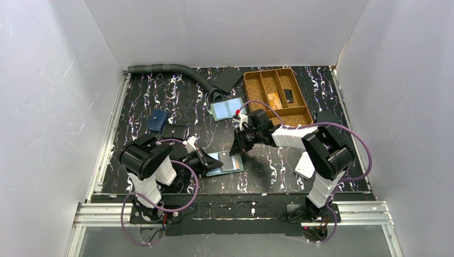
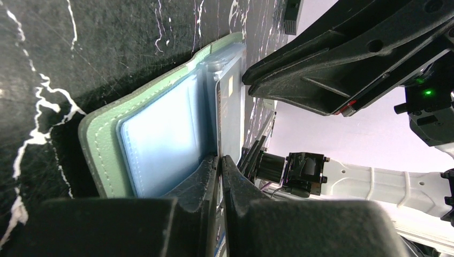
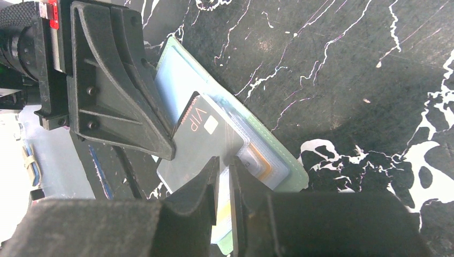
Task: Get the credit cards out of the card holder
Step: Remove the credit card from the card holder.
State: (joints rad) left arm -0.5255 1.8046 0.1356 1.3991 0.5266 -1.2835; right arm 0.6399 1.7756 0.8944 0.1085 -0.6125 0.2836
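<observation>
card holder (image 1: 231,164) partly hidden under left gripper (image 1: 216,160) and right gripper (image 1: 236,153), top view. credit card (image 3: 224,213) partly concealed between left fingers (image 3: 197,188), wrist view. tray (image 1: 249,88) contents too small to identify.

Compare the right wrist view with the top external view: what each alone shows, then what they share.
Right wrist only: VIP lettering on a dark card poking from the card holder, and the right gripper's fingers slightly apart. Top external only: the wicker tray, a second holder, a blue pouch. Both: the card holder and the left gripper at it.
</observation>
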